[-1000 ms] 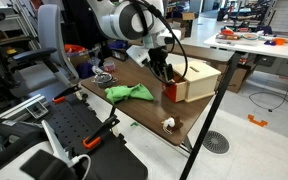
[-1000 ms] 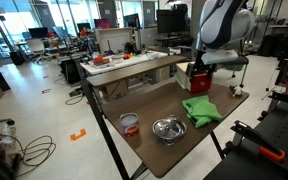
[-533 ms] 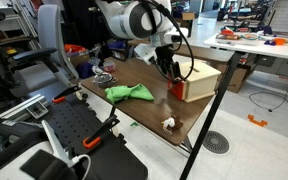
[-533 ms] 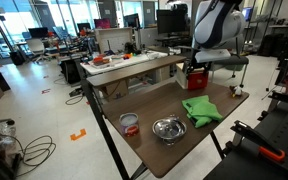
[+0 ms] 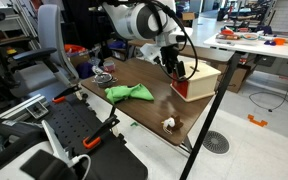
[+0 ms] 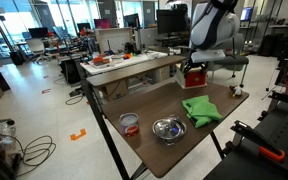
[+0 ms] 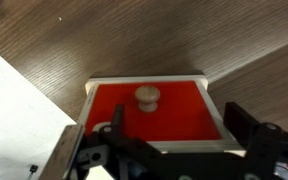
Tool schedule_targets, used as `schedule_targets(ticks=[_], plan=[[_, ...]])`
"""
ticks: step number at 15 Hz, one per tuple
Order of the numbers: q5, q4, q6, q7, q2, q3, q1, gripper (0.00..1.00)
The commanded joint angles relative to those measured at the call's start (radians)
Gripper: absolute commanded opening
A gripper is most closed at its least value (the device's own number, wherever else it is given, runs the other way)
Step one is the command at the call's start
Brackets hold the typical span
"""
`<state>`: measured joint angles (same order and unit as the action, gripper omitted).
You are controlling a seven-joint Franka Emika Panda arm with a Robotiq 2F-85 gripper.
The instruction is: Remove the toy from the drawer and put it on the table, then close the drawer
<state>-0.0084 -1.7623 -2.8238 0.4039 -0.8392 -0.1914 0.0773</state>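
The tiny whitish toy point(image 5: 169, 123) lies on the dark brown table point(image 5: 144, 108) near its front edge, apart from the gripper. The wooden box point(image 5: 201, 79) stands on the table, and the red drawer front point(image 5: 180, 88) still stands out from it. My gripper point(image 5: 174, 68) hovers at the drawer front. In the wrist view the red front point(image 7: 179, 108) with its wooden knob point(image 7: 147, 97) fills the middle. My gripper point(image 7: 176, 130) is open and empty, with a finger on each side of the red front. The box also shows in an exterior view point(image 6: 194, 78), below my gripper point(image 6: 195, 68).
A bright green soft item point(image 5: 129, 93) lies mid-table, also in an exterior view point(image 6: 201, 110). A metal bowl point(image 6: 168, 128) and a small metal can with an orange-red label point(image 6: 130, 122) sit near one table end. White desks, chairs and black equipment surround the table point(image 6: 149, 108).
My gripper has moved toward the box, but the red drawer front has not slid in yet. The toy and the green item have not moved.
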Motion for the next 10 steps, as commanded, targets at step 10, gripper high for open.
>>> schedule_targets(ticks=[10], plan=[[0.013,-0.186,0.003,-0.02,0.122,-0.032,0.01,1.0]])
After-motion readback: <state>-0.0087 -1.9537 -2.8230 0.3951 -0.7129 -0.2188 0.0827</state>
